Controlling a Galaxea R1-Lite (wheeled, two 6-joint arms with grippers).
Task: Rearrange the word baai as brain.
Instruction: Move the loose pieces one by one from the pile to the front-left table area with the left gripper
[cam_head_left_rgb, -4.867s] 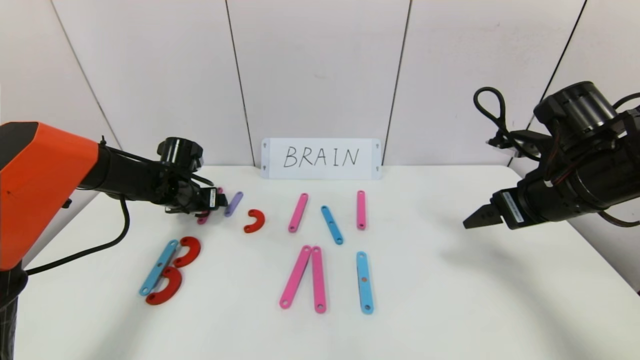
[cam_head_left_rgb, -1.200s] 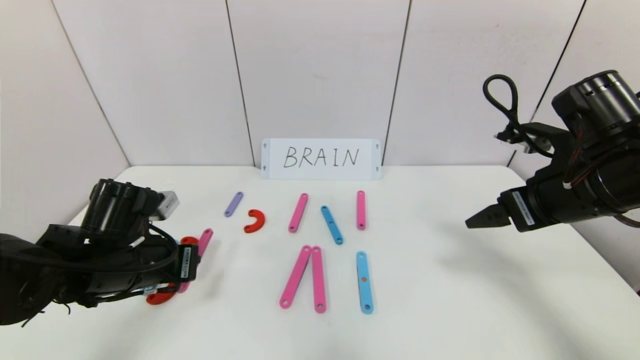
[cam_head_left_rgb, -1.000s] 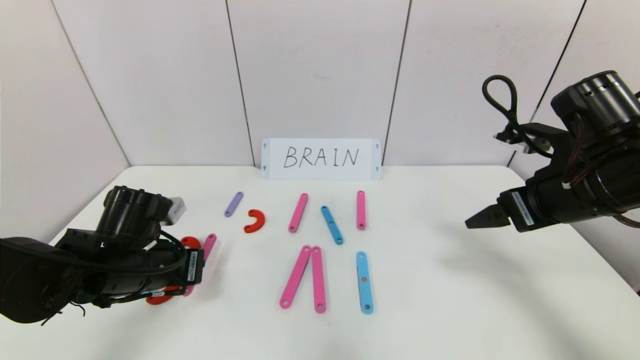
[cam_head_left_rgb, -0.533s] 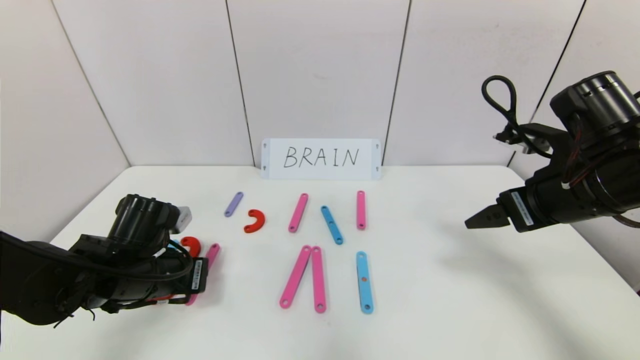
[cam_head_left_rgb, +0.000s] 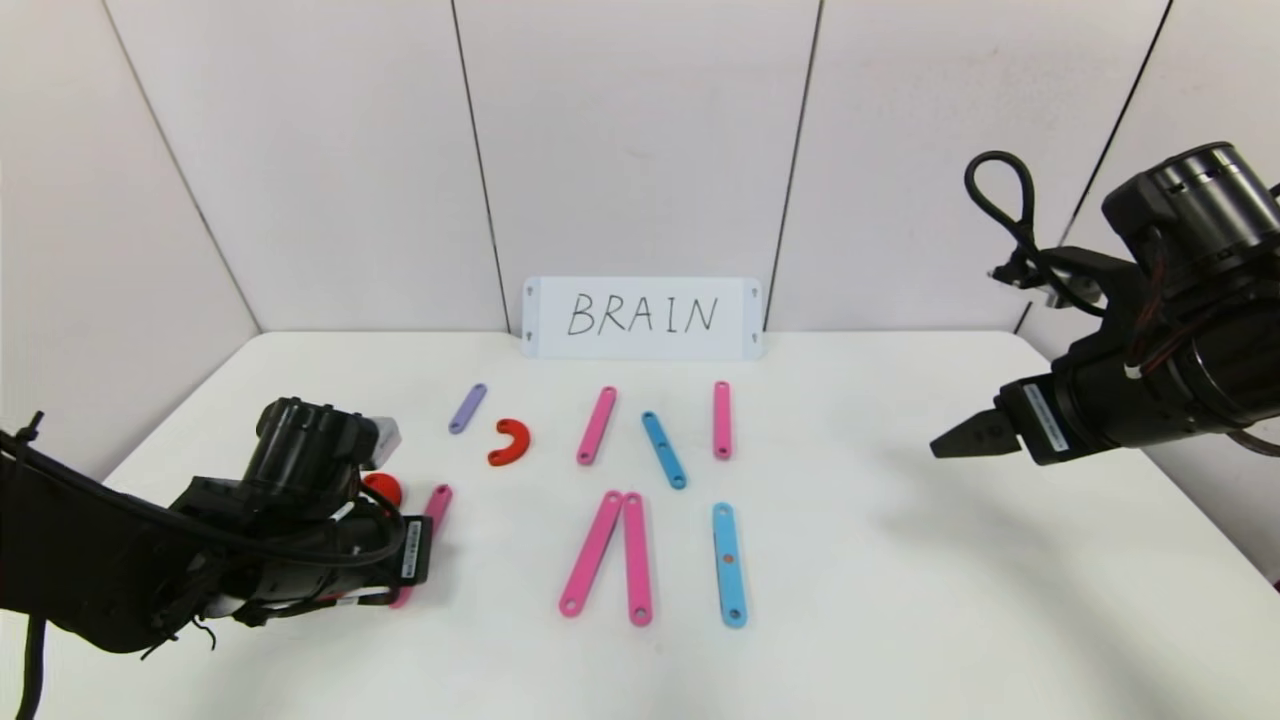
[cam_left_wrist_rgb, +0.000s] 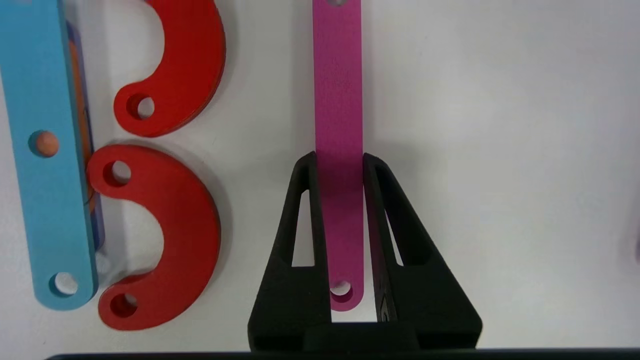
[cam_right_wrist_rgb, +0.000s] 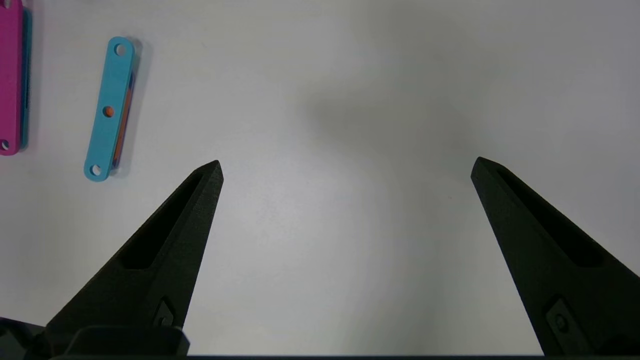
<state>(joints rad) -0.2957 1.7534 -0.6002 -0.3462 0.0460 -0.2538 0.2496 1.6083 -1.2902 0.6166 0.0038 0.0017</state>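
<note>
Head view: the left gripper (cam_head_left_rgb: 415, 560) sits low over the near-left of the table (cam_head_left_rgb: 900, 600), clamped on a pink strip (cam_head_left_rgb: 436, 505) whose far end pokes out ahead of it. A red curve (cam_head_left_rgb: 383, 487) peeks out just beside the arm. Farther back lie a purple strip (cam_head_left_rgb: 467, 408), another red curve (cam_head_left_rgb: 510, 441), two pink strips and a blue one; nearer the middle, two long pink strips (cam_head_left_rgb: 610, 555) meet at their far ends, with a blue strip (cam_head_left_rgb: 729, 565) to their right. The BRAIN card (cam_head_left_rgb: 643, 317) stands against the wall. The right gripper (cam_head_left_rgb: 965, 437) hangs over the right side, well apart from every piece.

Left wrist view: the two fingers (cam_left_wrist_rgb: 300, 240) grip the pink strip (cam_left_wrist_rgb: 338, 100) by its edges near one end — it runs straight out between them. Beside it, apart, two red curves (cam_left_wrist_rgb: 185, 235) lie against a blue strip (cam_left_wrist_rgb: 45, 150), forming a B.

Right wrist view: the right gripper (cam_right_wrist_rgb: 345, 165) is spread wide with only bare table between the fingers — a blue strip (cam_right_wrist_rgb: 107, 107) lies off to one side.
</note>
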